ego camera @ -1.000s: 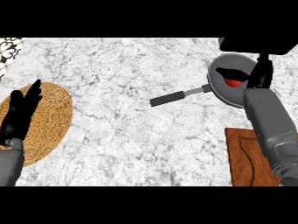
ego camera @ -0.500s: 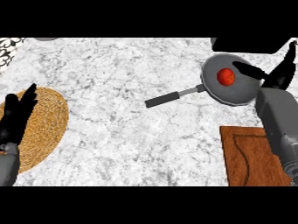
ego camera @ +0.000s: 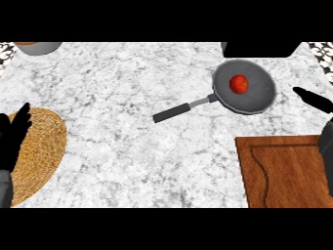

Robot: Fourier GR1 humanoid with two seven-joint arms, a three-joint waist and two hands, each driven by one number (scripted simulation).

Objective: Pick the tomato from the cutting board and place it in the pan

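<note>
Tomato [ego camera: 239,84] sits in pan [ego camera: 259,100]. Right hand [ego camera: 319,101] open, empty, right of pan; left hand [ego camera: 4,141] open, resting over woven mat [ego camera: 46,141].

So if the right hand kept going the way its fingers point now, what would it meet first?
The right hand points up and to the left, toward the pan. The pan's right rim looks like the first thing in that line, with the tomato further in. The hand's height is unclear, so it might pass above the rim.
</note>
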